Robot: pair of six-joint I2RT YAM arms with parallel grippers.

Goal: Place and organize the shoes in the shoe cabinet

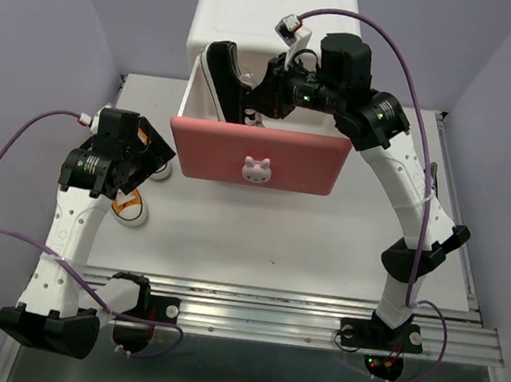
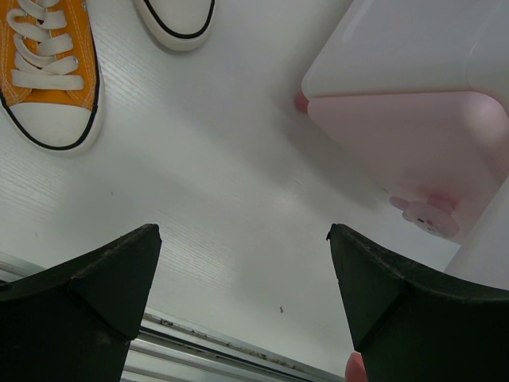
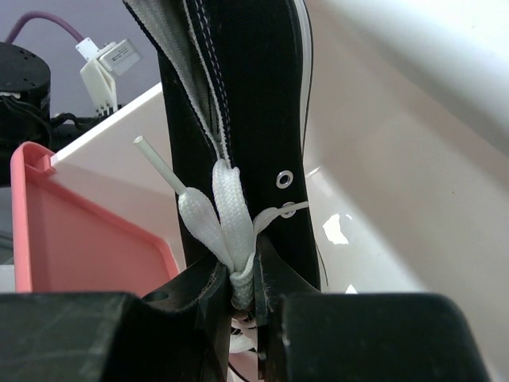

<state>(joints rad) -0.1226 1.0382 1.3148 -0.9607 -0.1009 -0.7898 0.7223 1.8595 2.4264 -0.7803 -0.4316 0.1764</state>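
Observation:
The white shoe cabinet stands at the back, its deeper pink upper drawer pulled out. My right gripper is shut on the laces of a black shoe and holds it heel up over the open drawer. In the right wrist view the fingers pinch the white lace loops of the black shoe above the drawer's inside. My left gripper is open and empty above the table. An orange shoe and another shoe's white toe lie ahead of it. The fourth shoe is partly hidden behind my right arm.
The pale pink lower drawer with its bunny knob is shut, to the right of my left gripper. The orange shoe lies partly under the left arm in the top view. A metal rail runs along the table's near edge.

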